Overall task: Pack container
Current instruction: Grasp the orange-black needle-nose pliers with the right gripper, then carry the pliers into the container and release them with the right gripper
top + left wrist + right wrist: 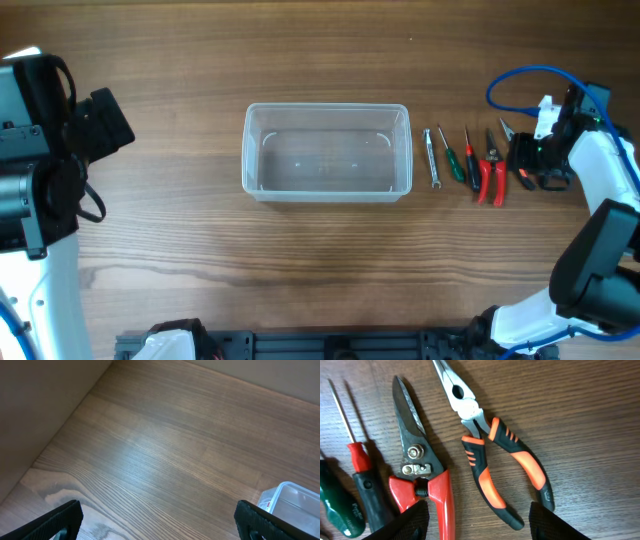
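The clear plastic container (328, 152) stands empty at the table's middle; its corner shows in the left wrist view (290, 497). To its right lies a row of tools: a wrench (432, 158), a green screwdriver (450, 155), a red and black screwdriver (471, 160), red-handled shears (489, 170) and orange and black needle-nose pliers (518, 160). My right gripper (479, 522) is open low over the handles of the pliers (495, 455) and the shears (422, 475). My left gripper (159, 521) is open and empty over bare wood, far left of the container.
A blue cable (530, 85) loops above the right arm. A dark rail (330, 346) runs along the table's front edge. A wall or board edge (45, 405) borders the table at the left.
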Controlling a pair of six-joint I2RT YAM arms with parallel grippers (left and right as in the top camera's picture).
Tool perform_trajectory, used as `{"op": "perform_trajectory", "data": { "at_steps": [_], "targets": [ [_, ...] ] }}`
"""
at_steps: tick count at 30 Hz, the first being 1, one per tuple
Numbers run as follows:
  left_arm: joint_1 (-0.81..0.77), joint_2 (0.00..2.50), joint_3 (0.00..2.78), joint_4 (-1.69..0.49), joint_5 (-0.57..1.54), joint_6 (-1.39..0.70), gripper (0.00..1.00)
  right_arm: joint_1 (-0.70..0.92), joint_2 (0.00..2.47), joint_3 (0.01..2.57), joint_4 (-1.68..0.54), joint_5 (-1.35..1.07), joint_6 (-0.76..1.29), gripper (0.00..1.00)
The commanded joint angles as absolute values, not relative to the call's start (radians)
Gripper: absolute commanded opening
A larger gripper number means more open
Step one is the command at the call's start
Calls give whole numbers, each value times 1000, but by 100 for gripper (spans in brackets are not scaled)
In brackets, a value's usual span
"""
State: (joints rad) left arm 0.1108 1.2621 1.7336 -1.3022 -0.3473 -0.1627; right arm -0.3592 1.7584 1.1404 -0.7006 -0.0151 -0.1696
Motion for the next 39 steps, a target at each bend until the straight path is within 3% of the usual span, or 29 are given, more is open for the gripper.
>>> {"op": "perform_trajectory", "data": {
  "at_steps": [1,15,16,18,19,25,28,33,36,39],
  "targets": [
    [116,1252,1731,-1303,-364,-165,100,-360,1805,1123,-670,40,-207,62],
    [116,1252,1731,-1302,-364,-165,100,-360,1958,1117,-598,52,-134,42],
    [116,1252,1731,-1303,-364,-165,100,-360,1975,1117,-594,51,-127,38],
    [116,1252,1731,-1302,-364,-165,100,-360,2000,1117,-591,27,-112,12],
    [116,1252,1731,-1302,-364,-165,100,-360,2000,1117,-585,-2,-112,4],
    [116,1252,1731,-1302,-364,-165,100,-360,1933,1158,-596,7,-112,4],
    [116,1252,1731,-1302,-364,-165,100,-356,1737,1218,-616,-15,-60,4],
    [116,1252,1731,-1302,-364,-165,100,-273,1398,1352,-731,-373,54,4],
    [116,1252,1731,-1302,-364,-165,100,-21,1204,1361,-793,-450,-88,4],
    [116,1252,1731,-1303,-364,-165,100,273,1168,1360,-844,-433,-244,4]
  ]
}}
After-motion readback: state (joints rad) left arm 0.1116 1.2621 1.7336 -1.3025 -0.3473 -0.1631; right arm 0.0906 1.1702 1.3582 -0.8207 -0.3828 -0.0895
